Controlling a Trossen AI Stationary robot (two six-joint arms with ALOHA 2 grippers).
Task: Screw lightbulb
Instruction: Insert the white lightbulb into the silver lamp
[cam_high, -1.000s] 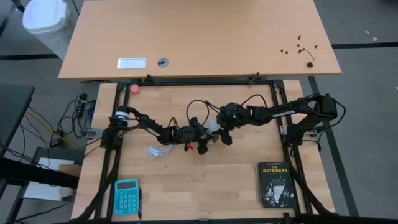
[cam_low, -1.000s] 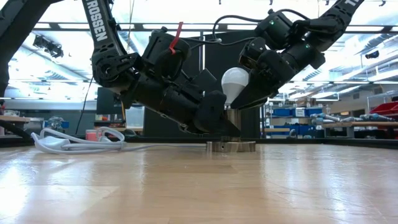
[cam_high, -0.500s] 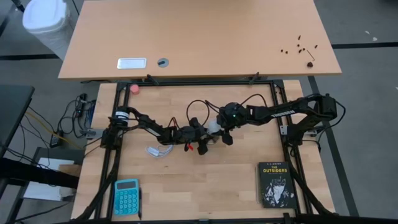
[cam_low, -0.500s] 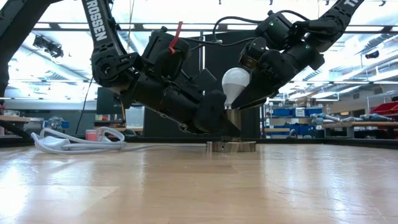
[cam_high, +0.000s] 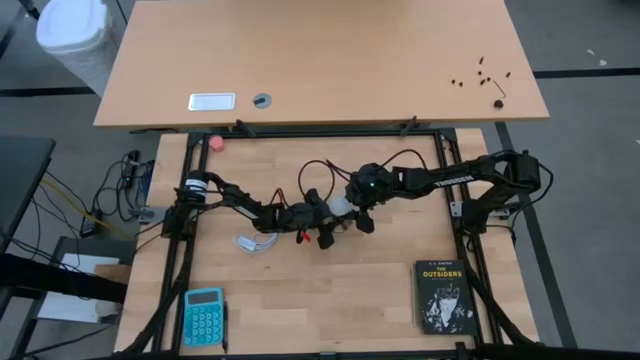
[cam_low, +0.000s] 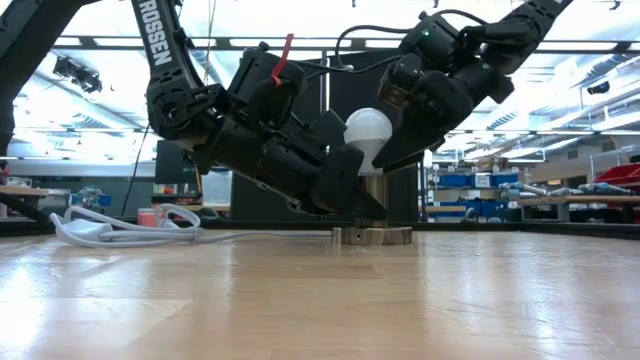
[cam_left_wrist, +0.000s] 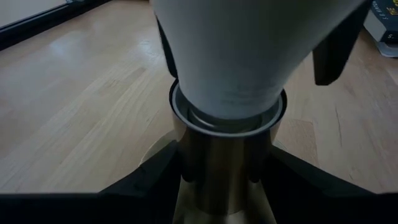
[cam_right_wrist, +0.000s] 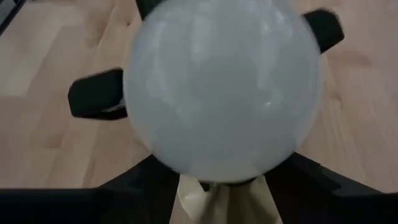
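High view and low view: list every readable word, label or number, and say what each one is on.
"THE OUTSIDERS": cover of the black book.
"ROSSEN" (start of the word hidden): dark arm link in the low view.
Calculator keys: too small to read.
White lettering on the right arm: too small to read.

Two dark jointed arms, white ROSSEN lettering, looping black cables, one red tag.

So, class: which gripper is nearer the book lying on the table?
The right. The right gripper is at the lightbulb mid-table, on the side toward the book; the left gripper holds the socket, slightly farther off.
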